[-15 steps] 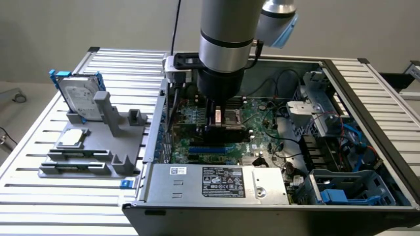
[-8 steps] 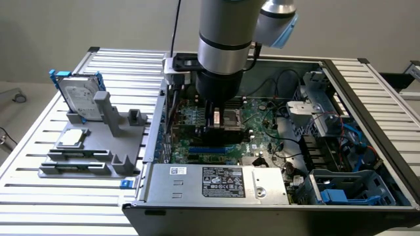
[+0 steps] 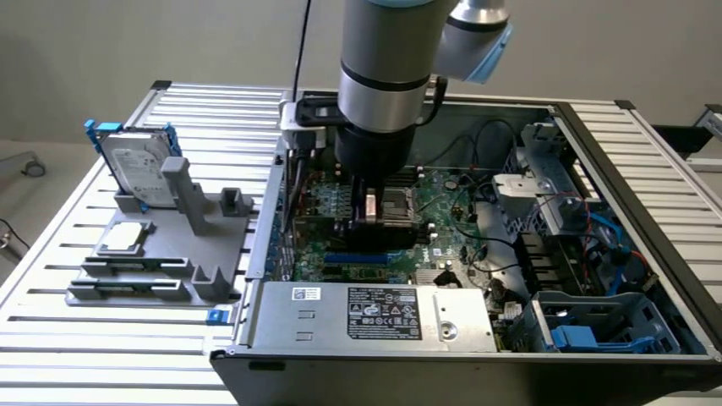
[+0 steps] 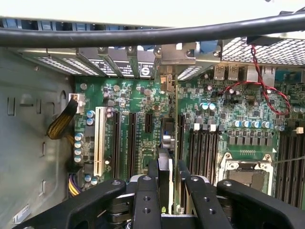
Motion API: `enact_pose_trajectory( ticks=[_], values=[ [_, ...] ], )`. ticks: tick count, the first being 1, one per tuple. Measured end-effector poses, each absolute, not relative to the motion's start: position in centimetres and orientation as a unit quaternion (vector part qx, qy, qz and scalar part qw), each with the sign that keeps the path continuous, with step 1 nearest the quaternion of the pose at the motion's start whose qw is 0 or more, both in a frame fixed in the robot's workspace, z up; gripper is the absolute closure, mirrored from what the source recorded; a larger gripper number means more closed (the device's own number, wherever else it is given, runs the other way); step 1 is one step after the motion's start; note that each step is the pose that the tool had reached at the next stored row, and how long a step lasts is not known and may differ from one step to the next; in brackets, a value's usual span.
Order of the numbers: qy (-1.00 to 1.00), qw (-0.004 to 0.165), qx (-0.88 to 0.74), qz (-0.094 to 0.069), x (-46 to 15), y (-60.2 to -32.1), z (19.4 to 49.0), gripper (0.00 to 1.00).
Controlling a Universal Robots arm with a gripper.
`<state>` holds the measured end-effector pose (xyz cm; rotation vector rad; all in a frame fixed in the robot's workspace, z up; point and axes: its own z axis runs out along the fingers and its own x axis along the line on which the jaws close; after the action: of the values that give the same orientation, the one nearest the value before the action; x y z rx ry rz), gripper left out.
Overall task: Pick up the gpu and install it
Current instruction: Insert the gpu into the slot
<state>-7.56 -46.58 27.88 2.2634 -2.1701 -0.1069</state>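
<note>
Plain grey wall (image 3: 113, 42) stands behind a table (image 3: 68, 220) of ribbed aluminium slats that fills the room's foreground. On those slats, toward the exterior view's left, sits a grey parts fixture (image 3: 215, 254). It carries a silver hard drive (image 3: 138, 173) standing upright in its blue-edged frame and a small square CPU chip (image 3: 124, 238) lying flat. Just beside the fixture lies an open computer case (image 3: 631, 161), its side off, with the labelled power supply (image 3: 373, 313) along the near edge and a blue drive caddy (image 3: 576, 338) in the corner toward the exterior view's right.

I reach straight down into that case. My gripper (image 3: 376, 222) hangs low over the green motherboard (image 4: 133, 95), and my jaws are pinching the gpu (image 4: 165, 164): the thin card stands on edge between my two black fingers (image 4: 145, 195), one pad against each face. From my wrist I see it edge-on, running away from me toward the row of slotted bracket openings in the case's rear wall. It stands among the long black expansion slots (image 4: 116, 143), with the white slot (image 4: 99, 140) on one side and the bare CPU socket (image 4: 248, 171) on the other. Whether its connector edge sits down in a slot I cannot tell. A thick black cable (image 4: 143, 36) crosses in front of my wrist camera, and a twisted red and black wire (image 4: 267, 90) loops over the board near the socket.
</note>
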Motion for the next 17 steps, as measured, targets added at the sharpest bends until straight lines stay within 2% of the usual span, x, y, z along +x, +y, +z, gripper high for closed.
enact_pose_trajectory(
  ticks=[17],
  values=[
    [-0.692, 0.007, 0.721, -0.038, -7.60, -46.61, 27.02, 0.73]
  ],
)
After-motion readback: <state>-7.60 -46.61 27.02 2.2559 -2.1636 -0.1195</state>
